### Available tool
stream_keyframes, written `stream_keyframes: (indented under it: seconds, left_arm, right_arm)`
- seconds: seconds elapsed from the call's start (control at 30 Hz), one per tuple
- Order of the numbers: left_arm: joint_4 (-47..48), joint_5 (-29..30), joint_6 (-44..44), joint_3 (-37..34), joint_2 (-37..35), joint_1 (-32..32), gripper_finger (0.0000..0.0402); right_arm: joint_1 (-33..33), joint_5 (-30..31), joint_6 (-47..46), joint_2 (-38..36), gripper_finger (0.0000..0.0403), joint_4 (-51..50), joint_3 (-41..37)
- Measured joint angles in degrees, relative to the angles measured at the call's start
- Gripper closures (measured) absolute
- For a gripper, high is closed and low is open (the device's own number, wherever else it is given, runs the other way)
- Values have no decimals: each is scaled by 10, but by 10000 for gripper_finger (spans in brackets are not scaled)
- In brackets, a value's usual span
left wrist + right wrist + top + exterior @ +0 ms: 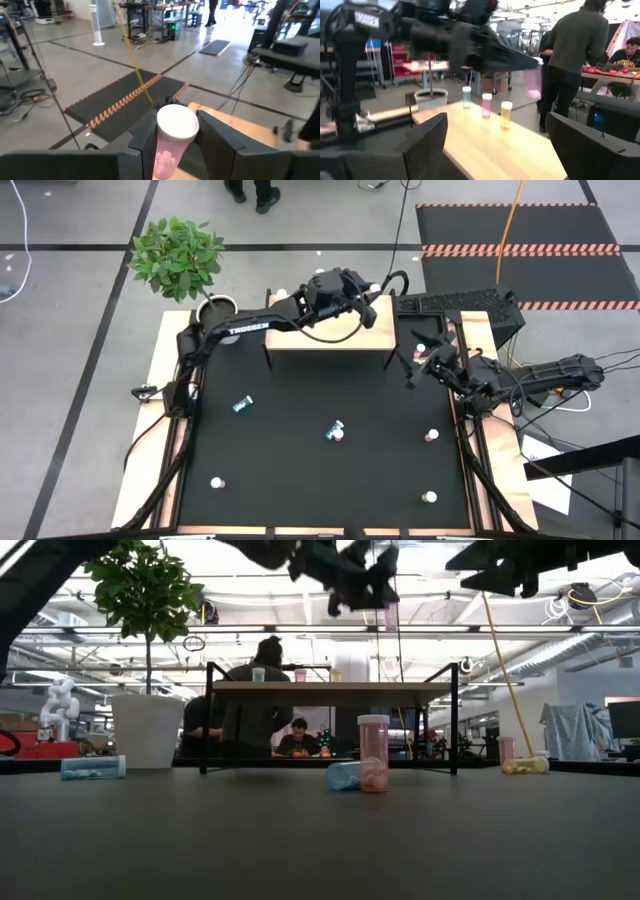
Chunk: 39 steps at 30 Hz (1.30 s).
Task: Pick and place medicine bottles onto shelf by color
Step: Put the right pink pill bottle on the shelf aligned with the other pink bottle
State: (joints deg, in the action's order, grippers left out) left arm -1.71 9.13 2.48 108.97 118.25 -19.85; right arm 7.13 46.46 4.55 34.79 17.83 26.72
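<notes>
My left gripper (372, 290) is shut on a pink bottle with a white cap (176, 121), high over the right end of the wooden shelf (330, 335). A blue (466, 96), a pink (486, 105) and a yellow bottle (506, 114) stand in a row on the shelf top. On the black mat, a pink bottle (373, 753) stands beside a lying teal one (343, 777). Another teal bottle (242, 404) lies to the left. My right gripper (495, 145) is open, near the shelf's right front leg (412, 370). My left gripper pinches the pink bottle between its two fingers (145, 137), on the upper body just under the white cap (167, 150). The fingers reach it from the table's left, roughly level. The bottle (534, 80) is upright, cap up, lifted clear above the shelf.
A potted plant (180, 255) stands off the shelf's far left corner. More bottles stand near the mat's edges: pink (217, 481), pink (432, 436), pale (429, 497). People stand and sit behind the table (262, 690). The mat's middle (300, 470) holds the pink bottle and the lying teal one.
</notes>
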Motion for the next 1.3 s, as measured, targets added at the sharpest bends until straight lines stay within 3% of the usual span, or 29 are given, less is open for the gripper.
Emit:
stream_keyframes:
  seconds: [0.37, 0.67, 0.8, 1.03, 1.17, 1.3]
  left_arm:
    - [-19, -2, -11, 0, 56, -54, 275]
    - [-18, -49, -5, 0, 61, -58, 275]
    - [-11, -95, 62, 5, 52, -56, 275]
    - [8, -198, 158, 42, 20, -53, 275]
    - [44, -221, 153, 58, -4, -48, 275]
    - [120, -213, 89, 62, -39, -44, 275]
  right_arm:
    - [-8, 3, 8, -9, 73, -36, 0]
    - [-32, 30, -22, -9, 73, -43, 0]
    - [-41, 27, -24, -9, 73, -51, 0]
    - [-121, -80, -61, 3, 73, -134, 39]
    - [-186, -153, -97, 21, 73, -221, 96]
    - [-235, -220, -98, 32, 74, -246, 134]
